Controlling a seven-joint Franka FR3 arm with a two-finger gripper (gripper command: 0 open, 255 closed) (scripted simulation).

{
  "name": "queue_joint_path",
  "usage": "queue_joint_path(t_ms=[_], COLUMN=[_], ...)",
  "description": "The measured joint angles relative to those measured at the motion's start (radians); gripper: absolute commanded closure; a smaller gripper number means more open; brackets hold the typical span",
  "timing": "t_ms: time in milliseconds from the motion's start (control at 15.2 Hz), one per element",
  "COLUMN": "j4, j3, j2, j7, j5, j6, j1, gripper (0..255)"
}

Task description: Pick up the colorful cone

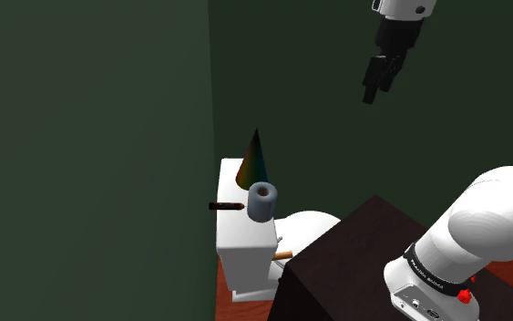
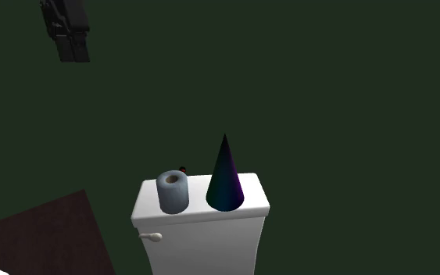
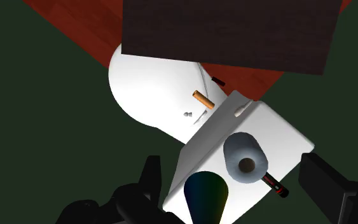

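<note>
The colorful cone [image 1: 252, 160] stands upright on the lid of a white toilet tank [image 1: 241, 244], close to the green wall. In the second exterior view the cone [image 2: 225, 180] looks dark blue and purple, on the tank [image 2: 202, 230]. My black gripper [image 1: 374, 84] hangs high above and to the shoulder view's right of the cone, well apart from it. It sits at the upper left in the second exterior view, gripper [image 2: 73, 48]. In the wrist view the gripper [image 3: 233, 170] is open, with the cone [image 3: 206, 195] far below between the fingers [image 3: 153, 181].
A grey paper roll [image 1: 262, 201] stands beside the cone, roll [image 3: 243, 160]. A dark red pen [image 1: 227, 207] lies at the lid's edge. A white flush handle [image 1: 282, 253] sticks out of the tank. The dark stand [image 1: 373, 264] is close by.
</note>
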Motion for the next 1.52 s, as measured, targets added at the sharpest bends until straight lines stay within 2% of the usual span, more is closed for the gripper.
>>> queue_joint_path(t_ms=[132,396,726,924,1254,1386,1518], j4=[-0.022,-0.191,-0.395,-0.503,-0.616,-0.635,-0.636], j3=[-0.002,-0.018,-0.032,-0.042,-0.072,-0.080,-0.117], j2=[-0.007,-0.071,-0.093,-0.056,0.089,0.207,0.335], j7=[0.001,0.006,0.015,0.016,0.000,0.000,-0.012], j5=[0.001,0.013,0.030,0.040,0.061,0.079,0.103], j6=[0.026,0.225,0.540,0.765,1.159,1.348,1.535], j1=[0.000,0.003,0.008,0.011,0.023,0.046,0.093], gripper=[0,0,0,0,0,0,0])
